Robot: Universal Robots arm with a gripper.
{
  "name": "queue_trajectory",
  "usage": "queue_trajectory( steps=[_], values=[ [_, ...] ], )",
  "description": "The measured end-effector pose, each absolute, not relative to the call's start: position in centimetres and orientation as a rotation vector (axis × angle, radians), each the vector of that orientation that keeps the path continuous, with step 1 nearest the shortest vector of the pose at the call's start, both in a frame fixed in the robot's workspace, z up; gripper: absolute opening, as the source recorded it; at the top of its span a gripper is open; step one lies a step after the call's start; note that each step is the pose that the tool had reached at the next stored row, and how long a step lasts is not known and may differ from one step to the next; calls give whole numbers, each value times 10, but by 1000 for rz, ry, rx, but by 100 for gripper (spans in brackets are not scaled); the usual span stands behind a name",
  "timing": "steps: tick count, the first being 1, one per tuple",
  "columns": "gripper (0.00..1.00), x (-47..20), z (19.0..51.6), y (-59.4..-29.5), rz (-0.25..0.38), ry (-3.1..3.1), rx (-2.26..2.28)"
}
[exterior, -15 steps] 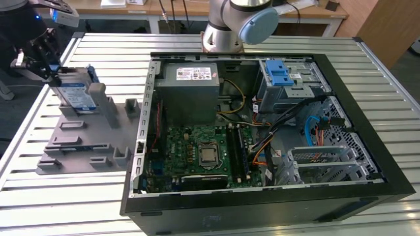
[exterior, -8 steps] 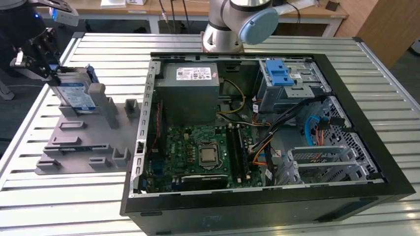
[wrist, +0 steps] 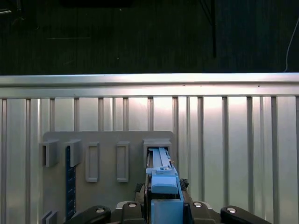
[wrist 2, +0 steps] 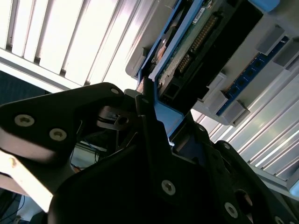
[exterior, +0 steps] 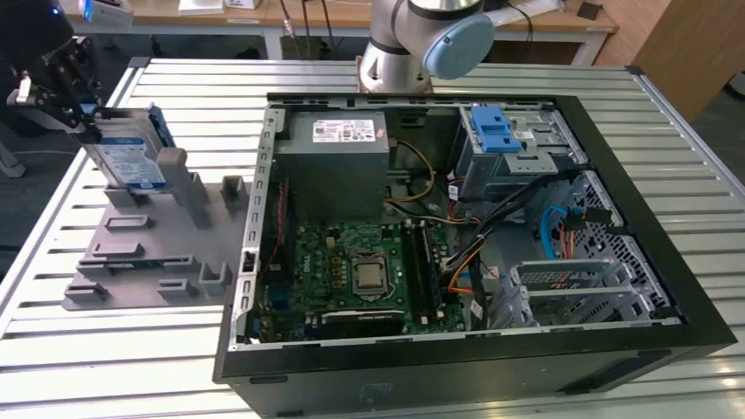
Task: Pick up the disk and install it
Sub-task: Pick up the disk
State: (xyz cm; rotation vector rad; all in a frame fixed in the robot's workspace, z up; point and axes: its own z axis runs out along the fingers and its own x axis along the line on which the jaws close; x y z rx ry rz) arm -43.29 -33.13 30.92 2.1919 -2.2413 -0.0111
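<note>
The disk [exterior: 126, 161] is a silver drive with a blue-and-white label and a blue bracket. It stands on edge in a slot of the grey holder plate [exterior: 152, 253] at the exterior view's left. My gripper [exterior: 87, 118] is shut on its upper end. In the second wrist view the black fingers [wrist 2: 145, 105] clamp the blue bracket of the disk [wrist 2: 201, 39], whose connector edge shows. In the first wrist view the disk [wrist: 161, 179] runs edge-on from my gripper [wrist: 163, 207] down to the holder's slot [wrist: 156, 150].
An open computer case [exterior: 652, 349] lies to the exterior view's right of the holder. It holds a grey power supply [exterior: 338, 166], a motherboard [exterior: 361, 271], cables and a drive bay with a blue latch [exterior: 495, 131]. The arm's base [exterior: 413, 44] stands behind it.
</note>
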Motion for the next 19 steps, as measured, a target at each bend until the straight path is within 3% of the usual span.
queue_trajectory(
  steps=[19],
  values=[
    [36, -433, 335, -331, -11, -2238, 2196]
  ],
)
